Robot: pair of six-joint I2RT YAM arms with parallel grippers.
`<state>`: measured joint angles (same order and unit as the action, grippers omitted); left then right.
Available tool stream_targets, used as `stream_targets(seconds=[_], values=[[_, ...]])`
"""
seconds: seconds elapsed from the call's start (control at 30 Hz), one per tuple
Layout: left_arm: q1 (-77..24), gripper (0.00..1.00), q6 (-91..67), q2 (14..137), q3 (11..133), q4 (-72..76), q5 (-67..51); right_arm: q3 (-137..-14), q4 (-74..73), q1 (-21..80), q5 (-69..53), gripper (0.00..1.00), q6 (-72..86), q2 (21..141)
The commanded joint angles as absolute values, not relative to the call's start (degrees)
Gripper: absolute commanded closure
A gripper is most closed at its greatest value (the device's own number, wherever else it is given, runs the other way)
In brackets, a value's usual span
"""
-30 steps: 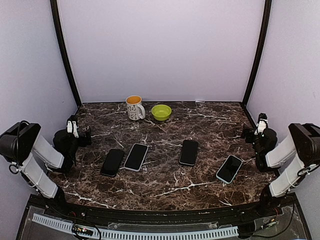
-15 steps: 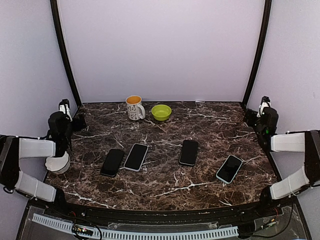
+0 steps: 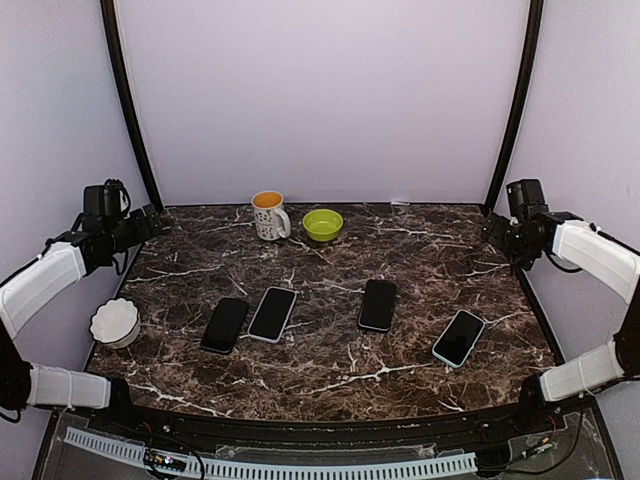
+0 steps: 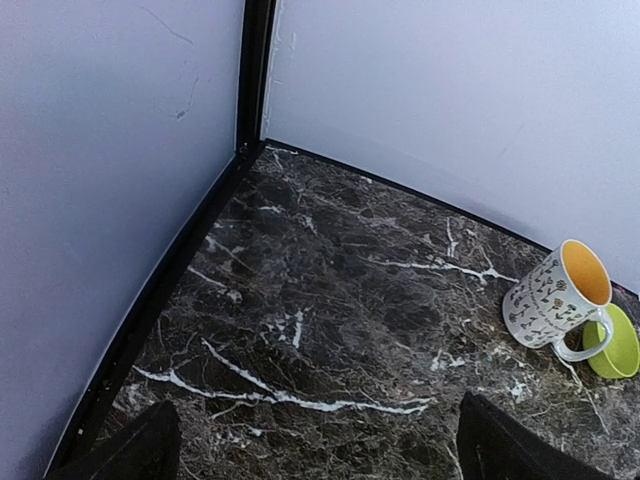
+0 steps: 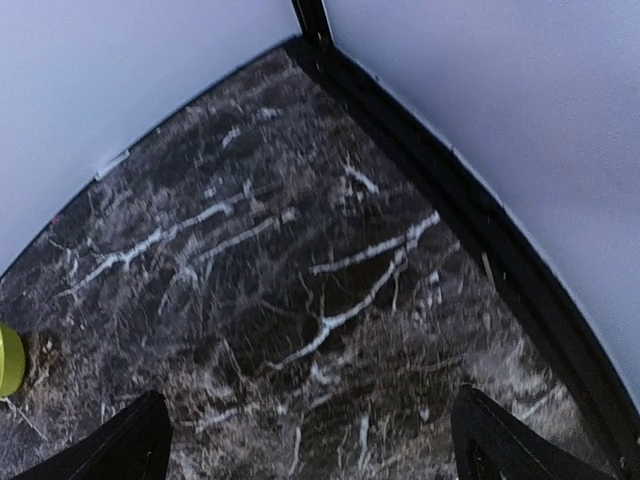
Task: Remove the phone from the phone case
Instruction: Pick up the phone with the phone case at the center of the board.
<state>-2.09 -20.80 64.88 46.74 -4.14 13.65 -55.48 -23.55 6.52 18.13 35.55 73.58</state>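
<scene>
The white-rimmed phone (image 3: 273, 314) left of centre and the blue-rimmed phone (image 3: 459, 338) at lower right are being noted as apparently cased, both lying flat on the table (image 3: 420, 260). The left gripper (image 4: 318, 410) and right gripper (image 5: 310, 395) are being held at the side edges, well apart from both, fingers spread wide, nothing gripped. Judgement: one cased phone is best pinned by one arm while its rim is being peeled by the other.

Pale lilac walls (image 3: 320, 100) enclose a dark marble table (image 3: 330, 350).
</scene>
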Motion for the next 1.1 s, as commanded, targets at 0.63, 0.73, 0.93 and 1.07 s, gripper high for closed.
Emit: stream_targets(seconds=[0.63, 0.73, 0.93, 1.07], values=[[-2.19, 0.01, -11.67, 60.35, 51.63, -30.5, -0.7, -48.33, -51.43, 19.48, -5.86, 0.02, 59.43, 76.78], [-2.2, 0.01, -11.31, 59.72, 51.2, -29.96, -0.68, -47.78, -50.37, 20.25, -6.79, 0.02, 58.91, 79.24], [-2.15, 0.01, -10.83, 59.79, 51.02, -29.66, -0.68, -47.81, -48.65, 21.51, -7.28, 0.02, 57.61, 83.58], [-2.13, 0.01, -10.73, 59.94, 51.06, -29.62, -0.64, -47.72, -48.49, 21.91, -7.26, 0.02, 57.09, 85.75]])
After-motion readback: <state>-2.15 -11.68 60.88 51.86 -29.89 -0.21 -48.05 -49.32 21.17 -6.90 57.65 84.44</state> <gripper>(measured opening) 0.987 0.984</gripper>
